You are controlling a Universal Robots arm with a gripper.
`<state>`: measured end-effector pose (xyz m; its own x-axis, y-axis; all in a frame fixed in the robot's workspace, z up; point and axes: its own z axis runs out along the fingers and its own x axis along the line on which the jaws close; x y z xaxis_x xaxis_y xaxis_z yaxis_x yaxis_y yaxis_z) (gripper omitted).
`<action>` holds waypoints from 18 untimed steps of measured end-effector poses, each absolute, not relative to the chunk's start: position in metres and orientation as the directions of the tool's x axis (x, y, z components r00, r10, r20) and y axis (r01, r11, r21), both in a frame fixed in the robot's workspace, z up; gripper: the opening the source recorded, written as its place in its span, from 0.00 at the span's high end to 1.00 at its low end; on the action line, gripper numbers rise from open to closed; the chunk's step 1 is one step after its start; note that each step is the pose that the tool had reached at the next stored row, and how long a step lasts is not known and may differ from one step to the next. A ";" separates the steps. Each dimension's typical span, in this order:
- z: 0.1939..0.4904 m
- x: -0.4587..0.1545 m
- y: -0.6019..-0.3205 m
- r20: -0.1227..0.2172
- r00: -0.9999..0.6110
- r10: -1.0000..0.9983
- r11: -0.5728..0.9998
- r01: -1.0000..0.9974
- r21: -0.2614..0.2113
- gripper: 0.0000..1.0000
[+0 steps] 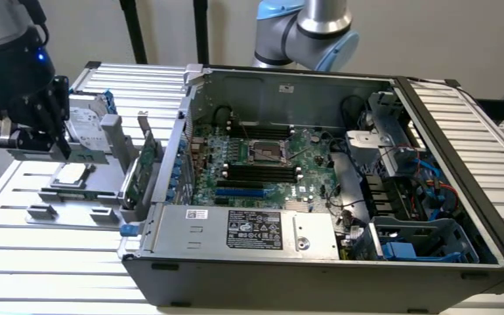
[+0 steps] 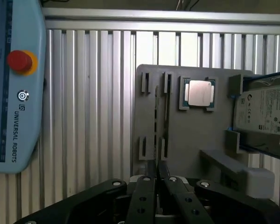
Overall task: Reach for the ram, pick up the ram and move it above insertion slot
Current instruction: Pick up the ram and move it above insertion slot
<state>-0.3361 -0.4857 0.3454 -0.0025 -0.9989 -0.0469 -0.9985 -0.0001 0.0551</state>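
The ram (image 2: 155, 119) is held on edge above the grey holder plate (image 2: 196, 135), showing as a thin dark strip between small grey posts. My gripper (image 2: 157, 169) hangs above the near end of that strip, its two dark fingers (image 2: 148, 173) drawn close together with the ram between them. In the exterior view my gripper (image 1: 26, 128) sits high at the left, over the holder (image 1: 68, 197) and apart from it. The motherboard's black slots (image 1: 256, 172) lie inside the open computer case (image 1: 322, 262).
On the holder are a silver processor (image 2: 199, 93), a silver hard drive (image 2: 263, 112) and an upright green expansion card (image 1: 147, 164). A teach pendant with a red button (image 2: 19, 61) lies on the slatted table (image 2: 93, 102). The case wall (image 1: 182, 151) rises between holder and motherboard.
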 end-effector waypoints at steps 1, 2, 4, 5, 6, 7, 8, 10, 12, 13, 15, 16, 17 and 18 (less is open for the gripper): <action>0.350 -0.332 -0.486 -0.049 -0.002 -0.999 -0.001 -0.998 0.055 0.87; 0.354 -0.328 -0.486 -0.051 -0.001 -0.999 -0.002 -0.998 0.055 0.87; 0.361 -0.320 -0.486 -0.056 0.001 -0.998 -0.004 -0.998 0.055 0.87; 0.365 -0.316 -0.486 -0.059 0.002 -0.998 -0.005 -0.998 0.055 0.87; 0.369 -0.312 -0.486 -0.061 0.003 -0.998 -0.006 -0.998 0.055 0.87; 0.373 -0.307 -0.486 -0.064 0.004 -0.998 -0.008 -0.998 0.055 0.87; 0.376 -0.303 -0.486 -0.067 0.005 -0.998 -0.009 -0.998 0.055 0.87; 0.384 -0.295 -0.486 -0.073 0.007 -0.997 -0.011 -0.998 0.055 0.87; 0.390 -0.287 -0.486 -0.079 0.009 -0.997 -0.014 -0.998 0.055 0.87; 0.393 -0.283 -0.486 -0.083 0.010 -0.996 -0.015 -0.998 0.055 0.87; 0.397 -0.274 -0.486 -0.092 0.012 -0.996 -0.017 -0.998 0.055 0.87; 0.398 -0.269 -0.486 -0.096 0.013 -0.995 -0.018 -0.998 0.055 0.87; 0.399 -0.265 -0.486 -0.100 0.013 -0.995 -0.019 -0.998 0.055 0.87; 0.399 -0.260 -0.486 -0.104 0.014 -0.995 -0.019 -0.998 0.055 0.87</action>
